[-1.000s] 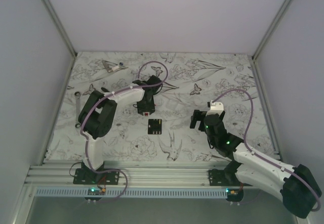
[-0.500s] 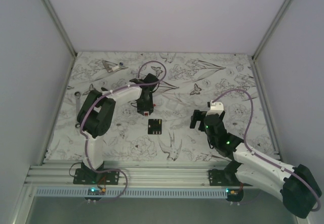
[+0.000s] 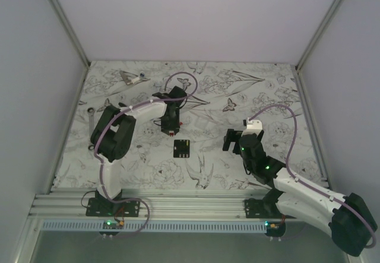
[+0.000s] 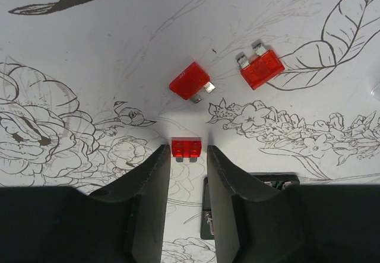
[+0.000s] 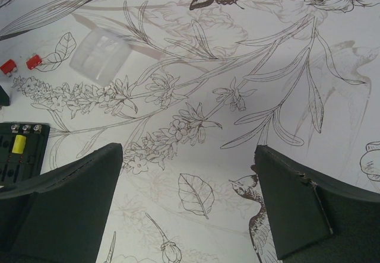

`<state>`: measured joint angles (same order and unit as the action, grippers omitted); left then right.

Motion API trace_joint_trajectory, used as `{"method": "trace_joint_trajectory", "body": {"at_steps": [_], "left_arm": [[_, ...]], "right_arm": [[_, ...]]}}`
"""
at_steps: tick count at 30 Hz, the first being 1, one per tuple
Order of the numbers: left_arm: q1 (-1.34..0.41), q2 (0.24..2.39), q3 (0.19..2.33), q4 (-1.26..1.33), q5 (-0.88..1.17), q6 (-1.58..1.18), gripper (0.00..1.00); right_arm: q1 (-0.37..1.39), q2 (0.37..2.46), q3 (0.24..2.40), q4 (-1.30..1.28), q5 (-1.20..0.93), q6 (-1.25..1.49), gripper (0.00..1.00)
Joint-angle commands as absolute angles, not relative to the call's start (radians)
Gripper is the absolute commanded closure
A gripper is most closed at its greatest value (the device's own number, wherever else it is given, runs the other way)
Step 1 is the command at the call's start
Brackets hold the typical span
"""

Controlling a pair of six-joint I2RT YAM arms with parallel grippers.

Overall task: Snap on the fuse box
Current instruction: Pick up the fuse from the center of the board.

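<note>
The fuse box (image 3: 181, 148) is a small black square lying flat mid-table; its edge shows behind my left fingers (image 4: 208, 215) and at the left edge of the right wrist view (image 5: 18, 150), with a yellow fuse in it. My left gripper (image 3: 171, 130) is low over the table just beyond the box. Its jaws (image 4: 188, 156) stand narrowly apart round a small red fuse (image 4: 186, 148). The left pad touches the fuse and a sliver of gap shows on the right. My right gripper (image 3: 233, 139) hovers to the right of the box, wide open and holding nothing (image 5: 189, 150).
Two more red fuses (image 4: 191, 82) (image 4: 260, 68) lie just beyond the left gripper. A clear plastic cover (image 5: 100, 55) sits on the table past them. A metal wrench (image 3: 90, 120) lies at the left edge and another metal tool (image 3: 132, 77) at the far left.
The left jaws have narrowed round the red fuse, and the left wrist has shifted slightly. The right arm has not moved.
</note>
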<state>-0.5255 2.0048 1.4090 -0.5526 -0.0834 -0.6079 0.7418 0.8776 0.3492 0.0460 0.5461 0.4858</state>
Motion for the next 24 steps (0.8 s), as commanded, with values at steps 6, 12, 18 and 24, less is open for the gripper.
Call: {"method": "trace_joint_trajectory", "body": {"at_steps": [6,12,18,24], "left_arm": [[-0.546,2.076,1.407,-0.577,-0.126,-0.559,0.66],[-0.546,2.111,1.413,-0.579,-0.129,-0.57,0.69],[-0.545,2.133,1.416,-0.578,-0.124,-0.581,0.74],[-0.546,2.069,1.4,-0.577,-0.122,-0.581,0.79]], "right_arm": [[0.738,0.873,0.36,0.074,0.541,0.488,0.0],[0.737,0.875,0.36,0.075,0.54,0.488,0.0],[0.737,0.872,0.36,0.075,0.539,0.489,0.0],[0.737,0.876,0.363,0.077,0.53,0.486,0.0]]}}
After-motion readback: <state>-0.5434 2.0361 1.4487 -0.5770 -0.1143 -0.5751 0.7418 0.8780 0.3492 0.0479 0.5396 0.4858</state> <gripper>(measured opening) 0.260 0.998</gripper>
